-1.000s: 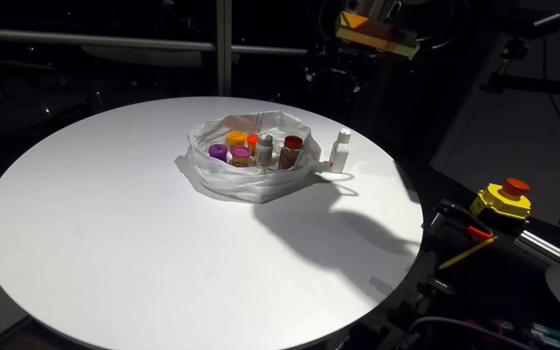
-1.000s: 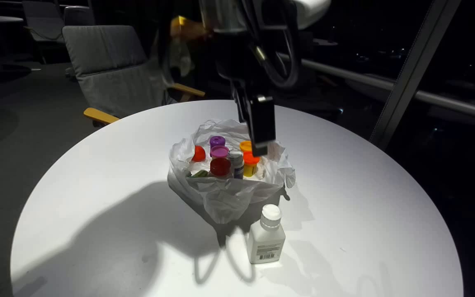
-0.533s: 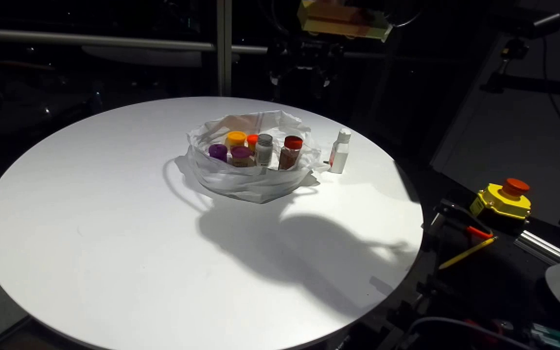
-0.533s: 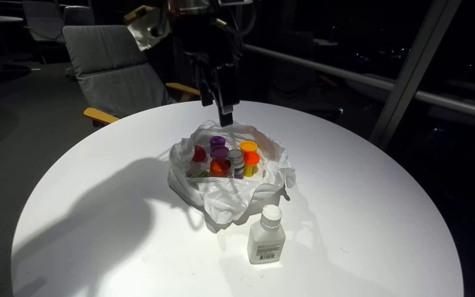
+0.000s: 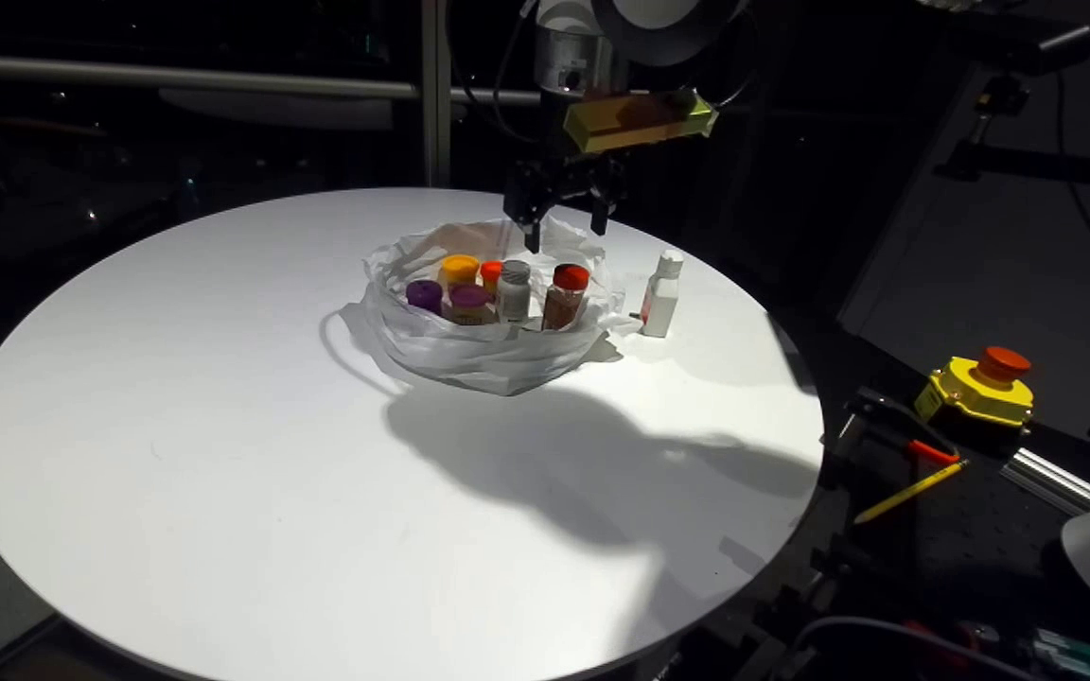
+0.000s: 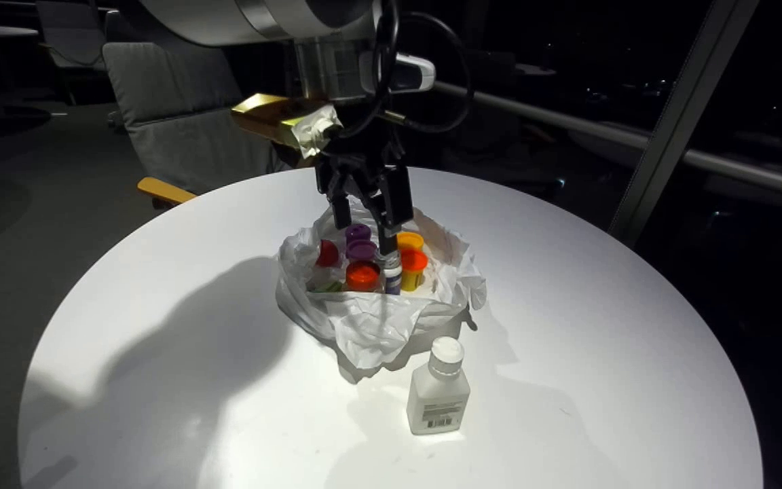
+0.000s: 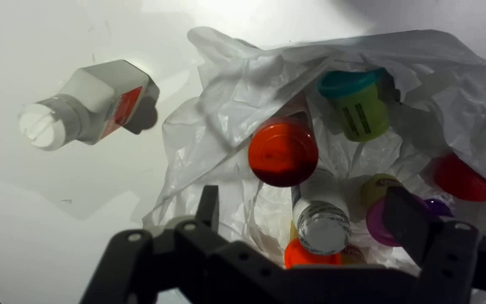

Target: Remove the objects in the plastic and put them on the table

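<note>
A crumpled white plastic bag (image 5: 498,364) lies open on the round table (image 5: 223,492) in both exterior views. In it stand a red-lidded jar (image 7: 283,152), a white bottle with a sealed top (image 7: 323,228), an orange-lidded tub (image 6: 413,261), a yellow-lidded tub (image 6: 408,240), a magenta-lidded tub (image 5: 469,298) and a purple-topped item (image 5: 425,296). A teal-lidded tub (image 7: 357,105) and a red item (image 7: 464,179) also show in the wrist view. My gripper (image 7: 308,207) is open and empty above the bag, its fingers either side of the sealed bottle in that view.
A white capped bottle (image 6: 438,394) stands upright on the table beside the bag. A grey chair (image 6: 180,109) is behind the table. A yellow emergency-stop box (image 5: 975,392) and a yellow pencil (image 5: 909,492) lie beyond the table's edge.
My gripper has moved across and then down to just above the bag, still open. The bag, its contents and the white capped bottle have not moved.
</note>
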{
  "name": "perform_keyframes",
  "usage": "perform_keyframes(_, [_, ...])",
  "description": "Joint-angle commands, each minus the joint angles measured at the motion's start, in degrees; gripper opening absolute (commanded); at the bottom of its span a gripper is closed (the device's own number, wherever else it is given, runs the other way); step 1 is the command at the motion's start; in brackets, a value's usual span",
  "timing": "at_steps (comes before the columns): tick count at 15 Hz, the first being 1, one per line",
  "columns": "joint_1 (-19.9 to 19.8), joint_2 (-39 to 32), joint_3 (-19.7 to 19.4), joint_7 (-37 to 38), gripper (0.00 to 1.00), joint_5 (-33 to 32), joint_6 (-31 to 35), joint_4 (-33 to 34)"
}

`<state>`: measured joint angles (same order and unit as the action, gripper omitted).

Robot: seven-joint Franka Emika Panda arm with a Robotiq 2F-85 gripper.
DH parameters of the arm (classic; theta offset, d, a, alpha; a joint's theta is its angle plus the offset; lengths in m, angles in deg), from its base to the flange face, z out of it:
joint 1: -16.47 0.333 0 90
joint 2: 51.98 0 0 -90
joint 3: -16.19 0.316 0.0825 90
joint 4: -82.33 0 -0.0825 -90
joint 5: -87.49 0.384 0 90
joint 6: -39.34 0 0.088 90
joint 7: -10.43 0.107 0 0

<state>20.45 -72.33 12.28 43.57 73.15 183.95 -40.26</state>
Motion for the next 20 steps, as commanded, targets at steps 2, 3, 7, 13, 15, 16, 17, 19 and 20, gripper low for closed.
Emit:
perform_keyframes(2, [-1.5, -1.2, 1.3, -11.0, 1.0, 7.9, -0.3, 1.1])
perform_keyframes(3, [-1.8, -1.3, 1.6, -13.0, 1.0, 9.4, -0.1, 0.8])
perform_keyframes(7, [-2.5, -3.1, 1.8, -18.2, 1.0, 13.2, 0.7, 1.4])
perform_keyframes(13, [-2.6, -5.2, 1.2, -19.4, 1.0, 13.1, 1.1, 1.8])
perform_keyframes(15, [-2.9, -5.7, 1.4, -20.0, 1.0, 13.6, 2.3, 2.2])
perform_keyframes(16, [-2.7, -5.9, 1.2, -19.8, 0.89, 13.2, 3.6, 2.3])
perform_keyframes(17, [-2.7, -5.9, 1.1, -19.7, 0.81, 13.3, 4.4, 2.3])
perform_keyframes(19, [-1.8, -5.9, 0.3, -18.3, 0.58, 12.2, 4.6, 2.3])
perform_keyframes(20, [-1.6, -5.9, 0.1, -18.1, 0.51, 12.0, 3.9, 2.2])
